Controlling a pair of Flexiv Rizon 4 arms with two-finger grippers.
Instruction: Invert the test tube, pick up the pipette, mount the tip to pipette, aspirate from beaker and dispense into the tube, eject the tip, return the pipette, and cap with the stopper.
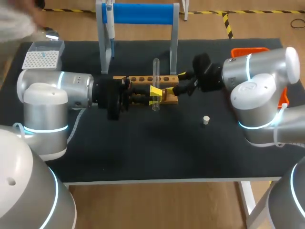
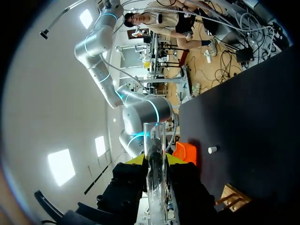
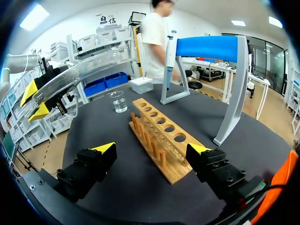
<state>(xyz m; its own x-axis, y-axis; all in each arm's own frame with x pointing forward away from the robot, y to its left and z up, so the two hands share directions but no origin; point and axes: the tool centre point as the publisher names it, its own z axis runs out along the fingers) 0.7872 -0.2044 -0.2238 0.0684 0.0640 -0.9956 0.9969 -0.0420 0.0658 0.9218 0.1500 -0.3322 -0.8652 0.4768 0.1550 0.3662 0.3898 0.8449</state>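
A clear glass test tube (image 1: 156,76) is roughly level well above the wooden rack (image 1: 143,79), held between the yellow tips of my left gripper (image 1: 155,95). In the left wrist view the tube (image 2: 154,154) runs straight out between the fingers of the gripper (image 2: 156,161). My right gripper (image 1: 181,83) hangs open at the rack's right end; in its own view the gripper (image 3: 152,149) straddles the near end of the rack (image 3: 159,133) with nothing held. The pipette (image 1: 110,26) hangs on the blue stand (image 1: 140,13). The small white stopper (image 1: 206,120) lies on the mat.
A white tip box (image 1: 42,58) sits at the back left, with the beaker (image 3: 118,101) near it beyond the rack's far end. An orange bin (image 1: 249,50) stands at the back right behind my right arm. The blue stand's posts rise right behind the rack.
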